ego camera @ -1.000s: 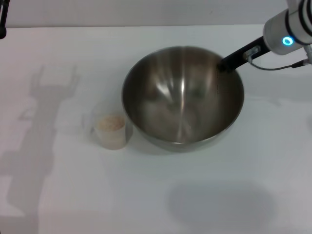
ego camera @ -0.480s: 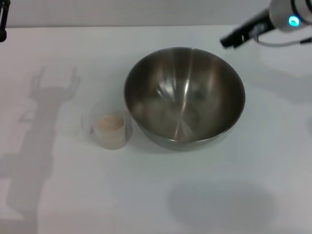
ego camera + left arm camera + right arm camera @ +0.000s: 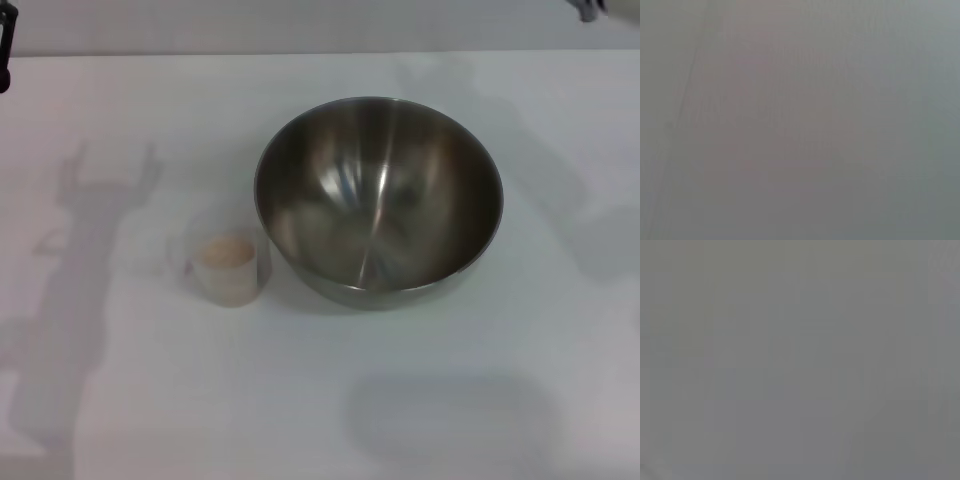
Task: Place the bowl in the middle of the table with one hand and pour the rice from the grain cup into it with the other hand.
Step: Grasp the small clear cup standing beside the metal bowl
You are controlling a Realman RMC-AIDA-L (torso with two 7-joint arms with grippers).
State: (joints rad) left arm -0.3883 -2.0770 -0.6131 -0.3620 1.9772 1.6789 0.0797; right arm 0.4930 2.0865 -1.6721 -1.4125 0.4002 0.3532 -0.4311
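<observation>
The bowl (image 3: 378, 200), large, shiny steel and empty, stands on the white table (image 3: 450, 400) near its middle. The grain cup (image 3: 228, 266), small and translucent, stands upright just left of the bowl, close to its wall, with pale beige rice (image 3: 226, 252) in it. Only a dark sliver of my left gripper (image 3: 5, 45) shows at the far left top edge, well away from the cup. Only a small tip of my right gripper (image 3: 585, 10) shows at the top right edge, away from the bowl. Both wrist views show plain grey only.
The table's far edge (image 3: 320, 53) runs across the top of the head view. Arm shadows (image 3: 90, 210) fall on the left part of the table and at the right.
My right gripper has let go of the bowl's far right rim and withdrawn up and to the right, almost out of view. The bowl and cup have stayed in place.
</observation>
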